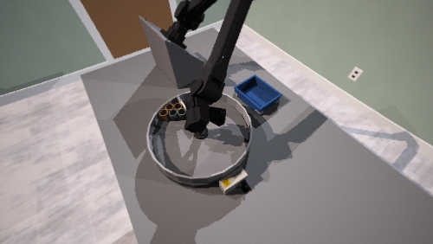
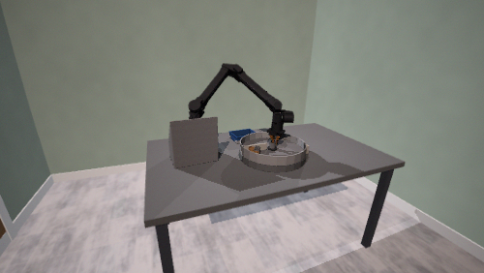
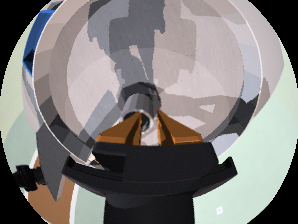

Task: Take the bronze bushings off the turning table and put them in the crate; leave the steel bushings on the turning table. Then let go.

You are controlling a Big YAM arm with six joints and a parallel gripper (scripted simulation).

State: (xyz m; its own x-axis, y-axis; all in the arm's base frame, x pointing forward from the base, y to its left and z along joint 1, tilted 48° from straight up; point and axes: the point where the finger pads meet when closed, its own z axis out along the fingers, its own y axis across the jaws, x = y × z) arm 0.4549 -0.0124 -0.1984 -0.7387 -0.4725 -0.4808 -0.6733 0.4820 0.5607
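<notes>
The round turning table (image 1: 195, 175) (image 2: 276, 161) has a raised rim. Several bushings stand close together against its wall. Bronze bushings (image 1: 160, 114) and steel bushings (image 1: 173, 116) are side by side; in the exterior view a bronze bushing (image 2: 253, 149) shows over the rim. The blue crate (image 1: 257, 96) (image 2: 242, 135) (image 3: 34, 40) stands beyond the rim, with nothing seen in it. My gripper (image 3: 150, 113) (image 2: 274, 139) is slightly open, over the middle of the turning table. Its orange fingertips are at the top of a hollow grey piece; whether they touch it is unclear.
A tall grey panel (image 1: 186, 67) (image 2: 195, 142) (image 3: 49, 167) stands near the arm's base. A small white block with a yellow patch (image 1: 235, 182) sits against the outside of the rim.
</notes>
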